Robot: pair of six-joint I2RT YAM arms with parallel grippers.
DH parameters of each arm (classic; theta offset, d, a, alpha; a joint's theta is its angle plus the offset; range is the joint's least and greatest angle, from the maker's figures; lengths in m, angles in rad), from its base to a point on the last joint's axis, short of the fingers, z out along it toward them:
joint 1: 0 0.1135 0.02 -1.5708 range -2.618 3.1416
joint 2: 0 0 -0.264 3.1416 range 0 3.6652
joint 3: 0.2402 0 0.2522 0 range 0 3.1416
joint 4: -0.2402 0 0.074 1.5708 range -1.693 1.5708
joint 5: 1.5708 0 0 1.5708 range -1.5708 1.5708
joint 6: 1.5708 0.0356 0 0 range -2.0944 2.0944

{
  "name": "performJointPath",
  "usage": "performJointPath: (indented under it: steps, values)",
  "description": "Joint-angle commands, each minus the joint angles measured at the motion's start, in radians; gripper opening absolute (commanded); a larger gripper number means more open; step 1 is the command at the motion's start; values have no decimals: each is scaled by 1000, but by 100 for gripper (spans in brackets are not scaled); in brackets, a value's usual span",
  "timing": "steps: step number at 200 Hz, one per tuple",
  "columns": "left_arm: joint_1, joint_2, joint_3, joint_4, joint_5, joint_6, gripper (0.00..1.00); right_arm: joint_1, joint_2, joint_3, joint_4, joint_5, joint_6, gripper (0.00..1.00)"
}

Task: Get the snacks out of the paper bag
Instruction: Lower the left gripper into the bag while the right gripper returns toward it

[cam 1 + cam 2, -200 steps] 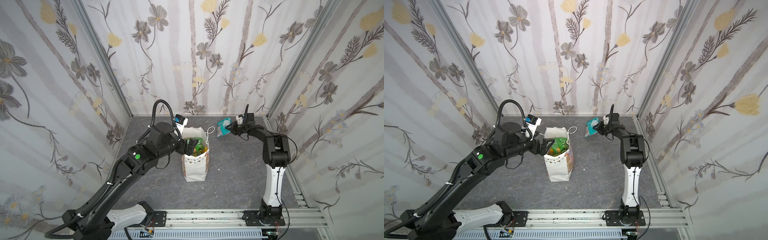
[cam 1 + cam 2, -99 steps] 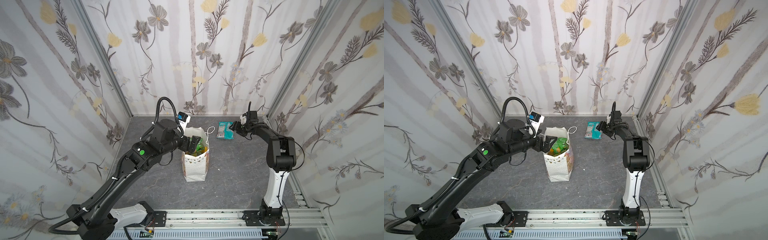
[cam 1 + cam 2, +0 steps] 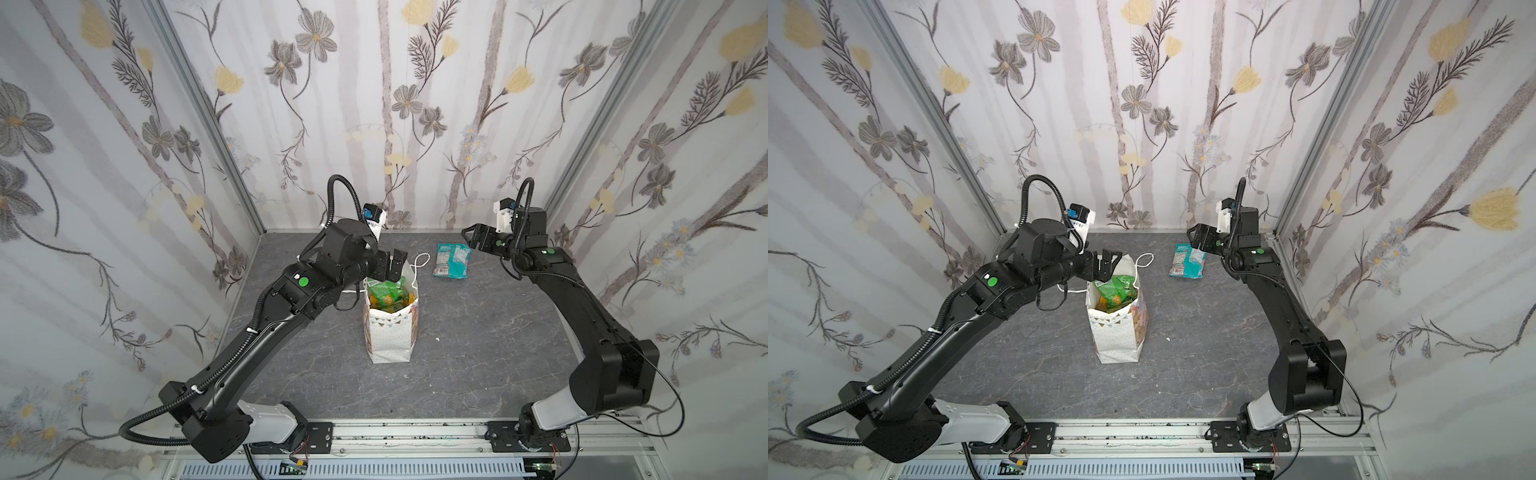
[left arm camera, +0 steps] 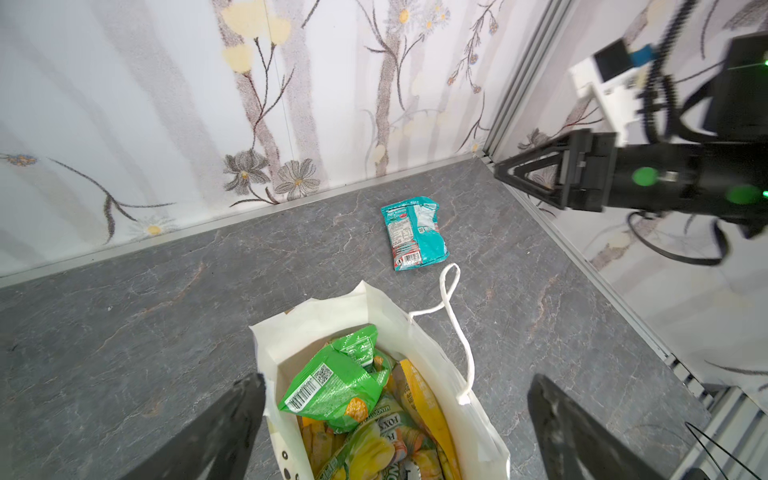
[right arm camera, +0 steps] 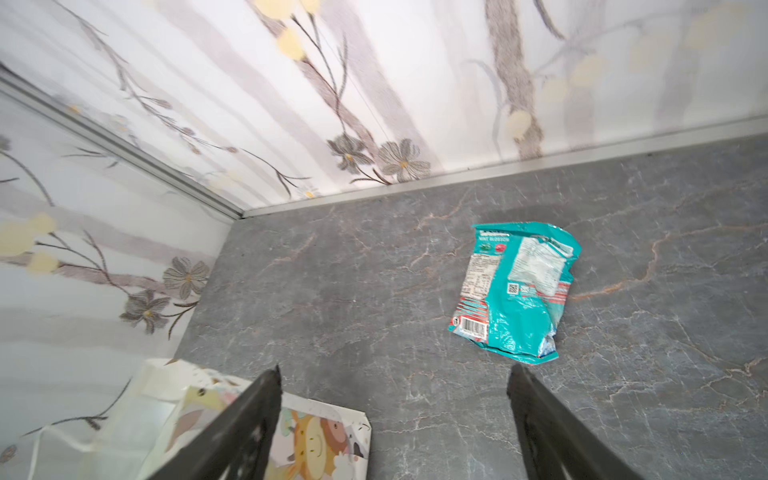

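Observation:
The white paper bag stands upright mid-table, its mouth open. Inside it a green packet lies on top of yellow and orange snacks. A teal packet lies flat on the table behind and to the right of the bag, touching nothing. My left gripper hovers open over the bag's mouth, one finger on either side of the rim. Above the table, just right of the teal packet, my right gripper is open and empty.
The bag's white cord handle hangs out over its far side towards the teal packet. Flowered walls close in the back and both sides of the grey marbled table. An aluminium rail runs along the front edge.
My right gripper opened and let go of the teal packet, which now lies on the table; that gripper drew back to the right. My left gripper shifted closer over the bag's mouth.

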Motion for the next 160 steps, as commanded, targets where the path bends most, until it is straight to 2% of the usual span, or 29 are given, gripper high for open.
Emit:
performJointPath:
  steps: [1,16,57,101,125,160]
  values:
    - [9,61,67,-84,-80,-65,96,39,-109,-44,95,-2,41,93]
    - [19,112,116,-138,-99,-98,93,68,-177,-71,116,-37,58,99]
    - [35,232,218,-275,-74,-164,83,122,-295,-148,217,-171,128,99]
    - [37,375,338,-467,20,-223,73,196,-327,-143,152,-197,135,99]
    - [31,412,334,-490,86,-242,69,217,-336,-148,110,-198,123,99]
    - [16,459,333,-526,99,-245,67,233,-345,-152,65,-193,99,99]
